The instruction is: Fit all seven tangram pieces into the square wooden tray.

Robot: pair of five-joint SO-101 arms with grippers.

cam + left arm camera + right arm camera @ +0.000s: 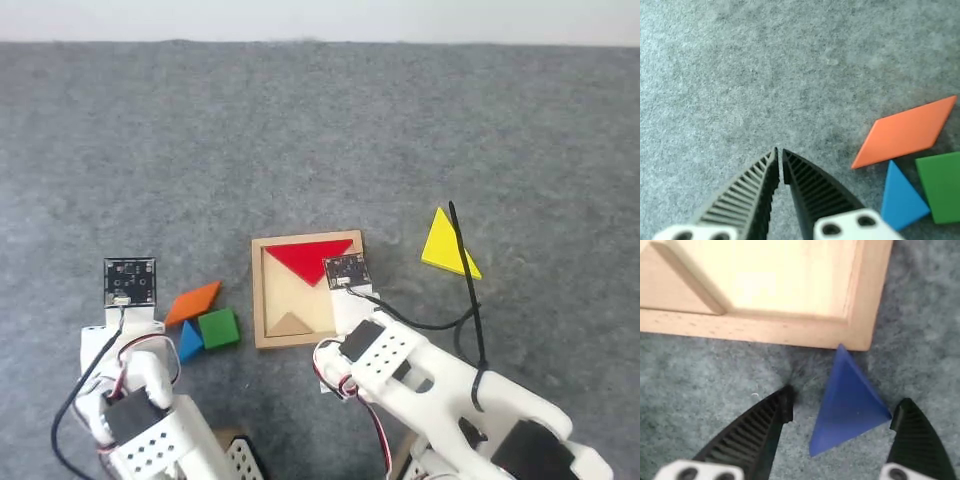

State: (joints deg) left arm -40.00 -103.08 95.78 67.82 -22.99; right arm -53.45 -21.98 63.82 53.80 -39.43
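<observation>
The square wooden tray (260, 300) holds a red triangle (310, 258) at its far edge and a wood-coloured triangle (290, 325) at its near edge. Over the tray's near right corner (860, 335), my right gripper (845, 409) stands open around a dark blue triangle (847, 402) lying flat on the carpet just outside the rim. My left gripper (779, 155) is shut with nothing in it, above bare carpet. Beside it lie an orange parallelogram (905, 132), a light blue triangle (900, 197) and a green square (942, 185). A yellow triangle (447, 245) lies right of the tray.
Grey carpet (330, 130) covers the whole table. A black cable (465, 290) from the right arm runs up past the yellow triangle. Open carpet stretches beyond the tray and to the far left.
</observation>
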